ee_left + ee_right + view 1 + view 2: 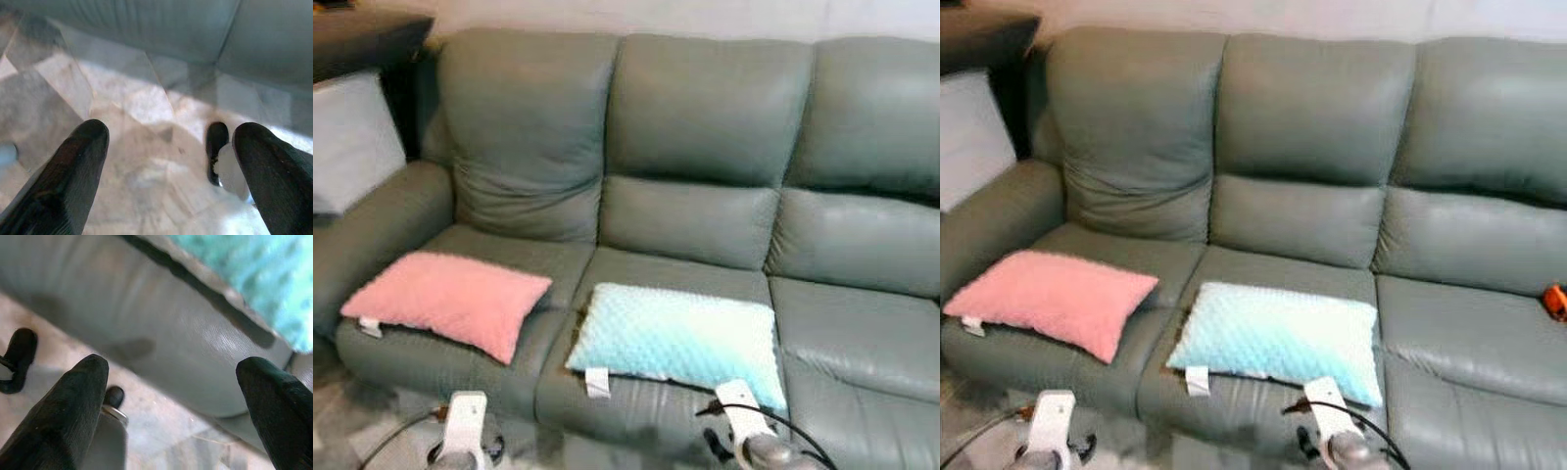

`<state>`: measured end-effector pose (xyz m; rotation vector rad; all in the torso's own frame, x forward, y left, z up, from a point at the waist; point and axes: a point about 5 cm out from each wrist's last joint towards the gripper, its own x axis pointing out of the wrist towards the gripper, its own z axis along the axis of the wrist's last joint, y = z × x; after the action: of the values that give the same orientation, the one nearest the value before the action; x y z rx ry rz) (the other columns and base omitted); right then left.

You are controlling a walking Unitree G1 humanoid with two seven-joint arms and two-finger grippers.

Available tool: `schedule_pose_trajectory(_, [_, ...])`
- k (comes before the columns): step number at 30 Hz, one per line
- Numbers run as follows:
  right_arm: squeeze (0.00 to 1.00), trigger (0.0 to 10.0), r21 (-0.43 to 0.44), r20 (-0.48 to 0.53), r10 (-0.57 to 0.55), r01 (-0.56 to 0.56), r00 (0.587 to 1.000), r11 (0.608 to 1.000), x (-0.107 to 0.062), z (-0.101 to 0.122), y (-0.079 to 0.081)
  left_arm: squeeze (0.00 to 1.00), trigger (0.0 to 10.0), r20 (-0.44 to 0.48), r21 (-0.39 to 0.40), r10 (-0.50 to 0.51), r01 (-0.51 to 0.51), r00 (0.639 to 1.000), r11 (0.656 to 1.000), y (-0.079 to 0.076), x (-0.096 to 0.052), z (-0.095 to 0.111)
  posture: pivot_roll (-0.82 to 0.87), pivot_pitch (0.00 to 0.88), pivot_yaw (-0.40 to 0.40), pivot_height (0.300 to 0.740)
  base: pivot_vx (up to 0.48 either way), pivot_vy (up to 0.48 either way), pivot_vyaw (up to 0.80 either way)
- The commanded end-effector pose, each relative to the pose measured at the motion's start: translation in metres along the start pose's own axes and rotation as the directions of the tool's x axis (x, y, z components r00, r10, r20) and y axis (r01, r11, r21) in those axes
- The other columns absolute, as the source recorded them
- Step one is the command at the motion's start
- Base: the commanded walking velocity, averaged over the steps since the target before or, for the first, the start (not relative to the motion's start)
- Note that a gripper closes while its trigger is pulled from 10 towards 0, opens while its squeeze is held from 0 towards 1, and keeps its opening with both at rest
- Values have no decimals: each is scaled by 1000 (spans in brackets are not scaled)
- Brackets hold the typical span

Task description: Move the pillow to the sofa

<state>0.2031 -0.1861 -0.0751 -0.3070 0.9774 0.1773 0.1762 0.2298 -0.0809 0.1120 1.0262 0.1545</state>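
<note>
grey-green leather sofa (705, 196) across the whole width of both eye views, three seats, pale wall behind. on the middle seat cushion, close to its front edge: light blue dimpled pillow (677, 338), lying flat, white tag hanging over the sofa's front edge. on the left seat cushion, toward its front left corner: pink pillow (447, 300), flat, also with a small white tag; near the blue one but not touching. beside the sofa's left armrest, a pale box-like object under a dark surface.

seen from the right eye alone: a small orange object (1554, 301) on the right seat cushion near the picture's edge, too small to identify.

low in front of the sofa, both arms with white wrist housings and dark cables: left gripper (173, 161) below the left seat, right gripper (176, 396) just below the blue pillow's front corner.

from the left wrist: two black fingers (68, 176) spread wide apart, nothing between them, pale tiled floor (137, 147) beneath and the sofa's base beyond.

from the right wrist: fingers (63, 416) likewise wide apart and empty, pointed at the sofa's rounded front edge, with the blue pillow's textured underside overhanging it and a strip of floor below.
</note>
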Motion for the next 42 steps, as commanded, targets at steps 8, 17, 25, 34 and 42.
schedule_pose_trajectory(8, [0,10000,5,12,21,-21,1000,1000,1,6,7,0,10000,9,20,28,-28,1000,999,10,0,5,45,0,19,740,-313,0,0])
schedule_pose_trajectory(17, [0,10000,-3,11,21,-21,1000,1000,1,6,7,0,10000,7,30,32,-32,999,999,12,0,5,45,0,21,740,-308,0,0])
schedule_pose_trajectory(25, [0,10000,-6,8,20,-20,1000,1000,1,5,7,0,10000,5,27,33,-33,999,999,12,0,4,46,0,19,740,-244,0,0])
schedule_pose_trajectory(34, [0,10000,-13,3,20,-20,1000,1000,1,4,6,0,10000,1,12,40,-40,999,999,13,0,3,42,0,16,740,-182,0,0])
schedule_pose_trajectory(42, [0,10000,-18,-1,20,-20,1000,1000,1,3,5,0,10000,-1,9,43,-43,999,999,13,0,2,39,0,11,740,-127,0,0])
